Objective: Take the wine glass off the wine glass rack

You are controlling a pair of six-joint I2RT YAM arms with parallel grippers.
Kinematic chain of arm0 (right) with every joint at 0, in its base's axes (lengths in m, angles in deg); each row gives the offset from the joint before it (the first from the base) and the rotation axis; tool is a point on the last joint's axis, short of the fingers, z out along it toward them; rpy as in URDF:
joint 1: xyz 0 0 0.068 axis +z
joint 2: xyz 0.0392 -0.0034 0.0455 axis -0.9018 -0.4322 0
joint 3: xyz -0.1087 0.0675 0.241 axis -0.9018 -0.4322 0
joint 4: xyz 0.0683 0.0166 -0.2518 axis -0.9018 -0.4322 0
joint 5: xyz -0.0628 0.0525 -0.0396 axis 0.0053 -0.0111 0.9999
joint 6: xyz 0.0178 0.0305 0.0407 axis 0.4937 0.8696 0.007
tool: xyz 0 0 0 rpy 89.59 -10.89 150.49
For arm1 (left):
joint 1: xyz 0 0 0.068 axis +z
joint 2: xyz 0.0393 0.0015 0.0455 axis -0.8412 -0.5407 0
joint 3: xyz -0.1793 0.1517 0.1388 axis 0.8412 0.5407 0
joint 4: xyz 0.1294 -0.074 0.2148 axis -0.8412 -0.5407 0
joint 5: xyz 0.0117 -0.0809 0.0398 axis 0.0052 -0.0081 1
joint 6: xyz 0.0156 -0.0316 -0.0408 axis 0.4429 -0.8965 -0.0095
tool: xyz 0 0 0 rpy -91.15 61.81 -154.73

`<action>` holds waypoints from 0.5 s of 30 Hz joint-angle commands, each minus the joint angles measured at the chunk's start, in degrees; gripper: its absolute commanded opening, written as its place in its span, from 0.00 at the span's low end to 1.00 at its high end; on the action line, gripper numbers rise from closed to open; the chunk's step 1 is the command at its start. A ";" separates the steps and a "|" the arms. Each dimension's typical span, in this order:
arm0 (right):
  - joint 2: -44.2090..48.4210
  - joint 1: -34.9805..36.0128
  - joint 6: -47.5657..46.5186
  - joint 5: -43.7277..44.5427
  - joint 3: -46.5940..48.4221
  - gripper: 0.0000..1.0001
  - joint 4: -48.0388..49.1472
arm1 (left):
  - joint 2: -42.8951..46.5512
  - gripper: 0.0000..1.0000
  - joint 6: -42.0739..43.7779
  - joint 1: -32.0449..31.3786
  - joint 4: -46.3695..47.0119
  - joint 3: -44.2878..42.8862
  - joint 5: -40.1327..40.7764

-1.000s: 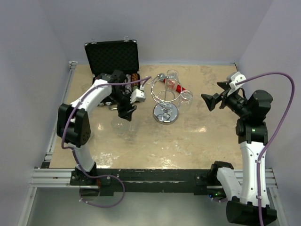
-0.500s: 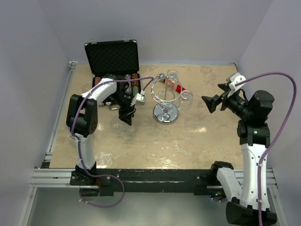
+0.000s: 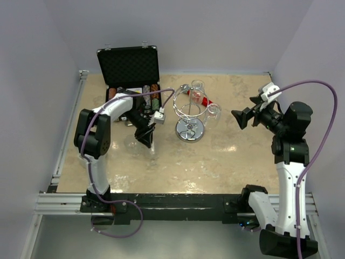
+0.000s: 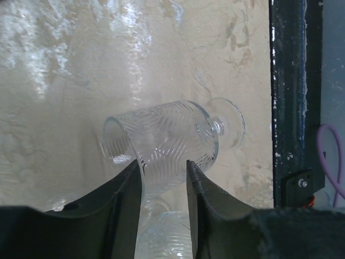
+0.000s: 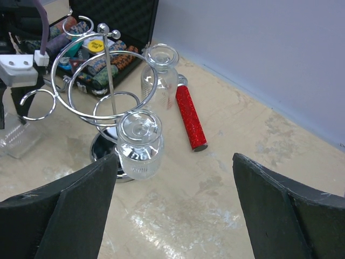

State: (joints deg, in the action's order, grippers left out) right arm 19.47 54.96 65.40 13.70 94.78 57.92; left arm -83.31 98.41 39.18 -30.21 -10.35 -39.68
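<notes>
The chrome wine glass rack (image 3: 190, 132) stands mid-table, and two clear wine glasses hang upside down from its loops (image 3: 198, 86) (image 3: 214, 111). In the right wrist view the rack (image 5: 99, 151) and both glasses (image 5: 141, 144) (image 5: 160, 70) show too. My left gripper (image 3: 146, 139) is low over the table left of the rack. In the left wrist view it (image 4: 161, 164) is closing on a patterned wine glass (image 4: 161, 229). Another wine glass (image 4: 161, 137) lies on its side on the table to the left of the gripper. My right gripper (image 3: 240, 117) (image 5: 175, 162) is open and empty, raised to the right of the rack.
An open black chip case (image 3: 129, 65) stands at the back left, behind the left arm. A red cylinder (image 5: 190, 116) lies on the table behind the rack. The table's black front rail (image 4: 294, 97) runs down the right side of the left wrist view.
My left gripper has moved a little toward the near edge and lower, and its elbow has swung back. The right arm has hardly moved.
</notes>
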 commanded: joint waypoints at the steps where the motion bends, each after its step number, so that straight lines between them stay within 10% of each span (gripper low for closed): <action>1: -0.61 -0.15 -0.57 0.10 1.32 0.91 0.79 | 2.37 0.34 3.37 -0.46 -0.21 3.63 -1.77; 7: -1.31 -0.06 -1.01 -0.34 1.06 0.91 1.15 | 3.51 0.00 3.81 -0.55 -0.13 4.17 -4.40; 15: -1.31 -0.15 -1.36 -0.43 0.88 0.91 1.32 | 7.99 0.00 1.53 -0.99 -0.21 2.94 -8.54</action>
State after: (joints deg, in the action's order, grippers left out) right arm 17.90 54.96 64.59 13.67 94.78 57.96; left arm -79.60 98.23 38.28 -35.08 -6.24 -47.31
